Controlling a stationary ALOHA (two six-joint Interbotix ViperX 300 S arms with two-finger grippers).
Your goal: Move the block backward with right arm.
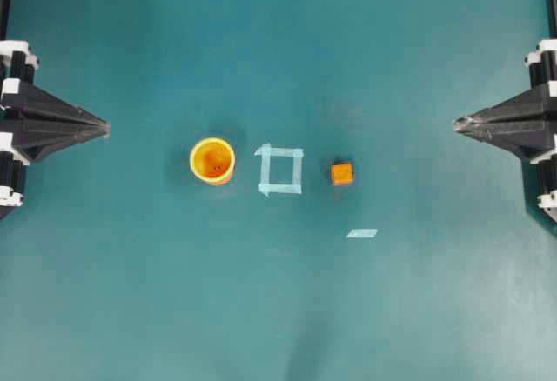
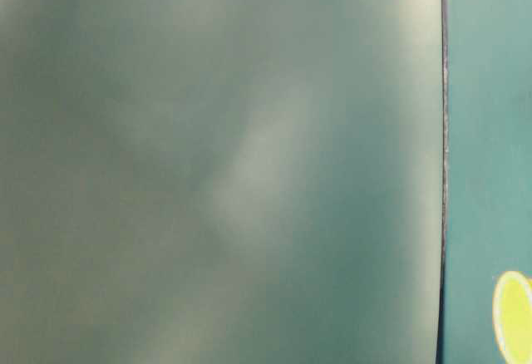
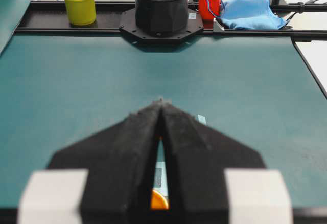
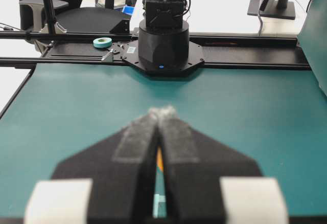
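The small orange block [image 1: 342,173] sits on the teal table, just right of a pale tape square outline [image 1: 280,170]. A sliver of a cup shows between the closed fingers in the right wrist view [image 4: 159,158]. My right gripper [image 1: 458,123] is shut and empty at the right edge, well apart from the block, its tips together in its wrist view [image 4: 161,112]. My left gripper [image 1: 106,126] is shut and empty at the left edge, also shown in its wrist view [image 3: 161,103].
A yellow-orange cup [image 1: 212,161] stands left of the tape square; it shows in the table-level view [image 2: 513,314] and as a sliver in the left wrist view [image 3: 159,200]. A short tape strip [image 1: 361,233] lies in front of the block.
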